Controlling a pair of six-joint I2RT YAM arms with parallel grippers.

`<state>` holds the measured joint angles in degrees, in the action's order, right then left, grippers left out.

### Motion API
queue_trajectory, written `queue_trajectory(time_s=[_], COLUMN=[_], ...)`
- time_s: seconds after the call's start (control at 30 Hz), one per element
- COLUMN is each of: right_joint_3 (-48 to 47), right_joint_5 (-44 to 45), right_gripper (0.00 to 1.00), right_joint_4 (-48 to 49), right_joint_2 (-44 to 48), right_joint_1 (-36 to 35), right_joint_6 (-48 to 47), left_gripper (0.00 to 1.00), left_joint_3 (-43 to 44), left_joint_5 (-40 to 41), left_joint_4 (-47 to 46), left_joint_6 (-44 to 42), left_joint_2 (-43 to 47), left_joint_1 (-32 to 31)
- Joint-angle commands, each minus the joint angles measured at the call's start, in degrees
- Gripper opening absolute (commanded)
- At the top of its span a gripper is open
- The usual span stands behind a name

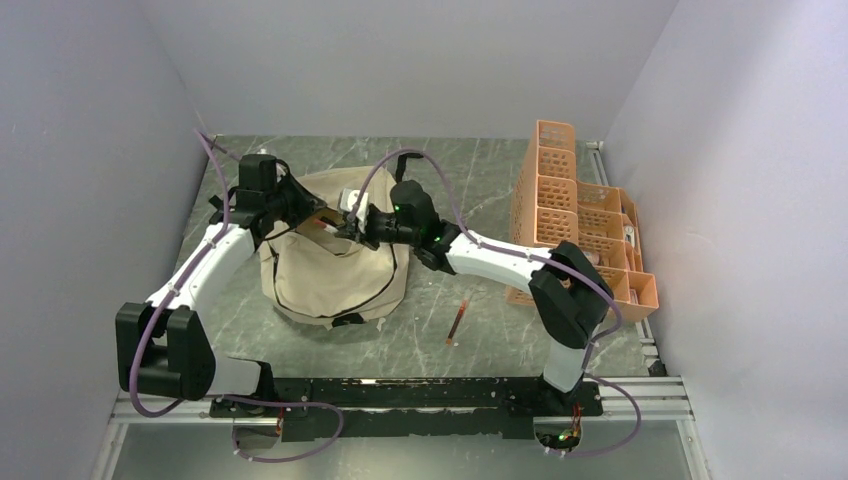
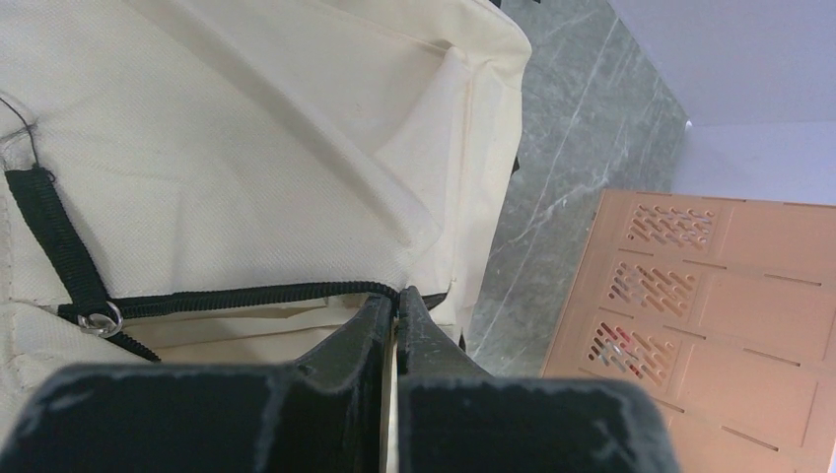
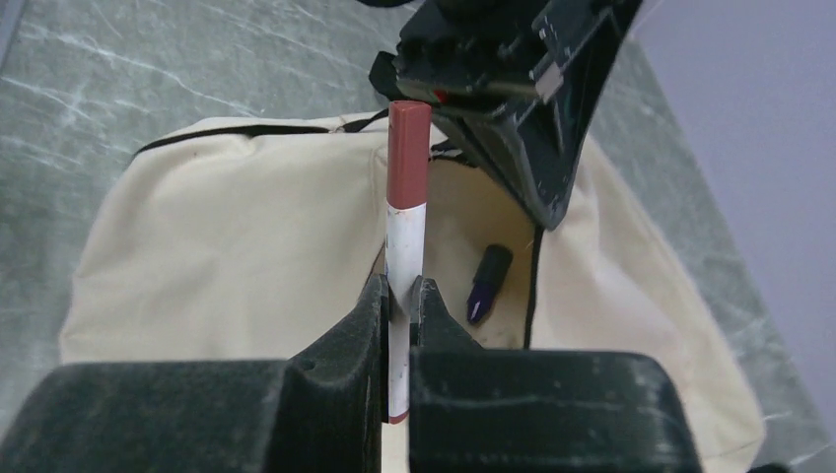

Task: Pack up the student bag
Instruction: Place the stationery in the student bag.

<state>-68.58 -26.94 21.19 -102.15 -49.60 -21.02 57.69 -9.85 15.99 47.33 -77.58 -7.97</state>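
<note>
Presently, the bag (image 1: 330, 270) is soft and limp; grip its zipper rim, where the left gripper (image 2: 397, 304) pinches fabric. The right gripper (image 3: 399, 296) clamps a light marker (image 3: 407, 187).

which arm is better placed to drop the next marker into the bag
Right. The right fingers hold the red-capped marker over the open student bag; the left fingers are shut on its zipper edge.

The left gripper (image 2: 397, 302), its black jaws nearly together, pinches the edge of the large beige fabric backpack (image 2: 246, 148) at its black zipper line (image 2: 246, 296). On the right, an orange perforated plastic organizer (image 2: 734, 315) stands on the grey marbled table (image 2: 567, 148).
</note>
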Motion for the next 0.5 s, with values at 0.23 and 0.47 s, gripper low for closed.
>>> queue_trajectory(time_s=[0.23, 0.47], right_joint_3=[-4.8, -7.4], right_joint_5=[-5.4, -5.7], right_gripper=[0.0, 0.0], right_joint_4=[-8.0, -6.2], right_joint_2=[-5.1, -7.6], right_joint_1=[-1.5, -2.5], right_joint_6=[-30.7, -32.0], left_gripper=[0.05, 0.05], left_joint_3=[2.1, 1.9], left_joint_5=[-0.5, -0.6], left_joint_4=[-0.4, -0.3], left_joint_6=[-0.7, -0.7], left_joint_2=[2.5, 2.6], left_joint_1=[1.4, 1.5])
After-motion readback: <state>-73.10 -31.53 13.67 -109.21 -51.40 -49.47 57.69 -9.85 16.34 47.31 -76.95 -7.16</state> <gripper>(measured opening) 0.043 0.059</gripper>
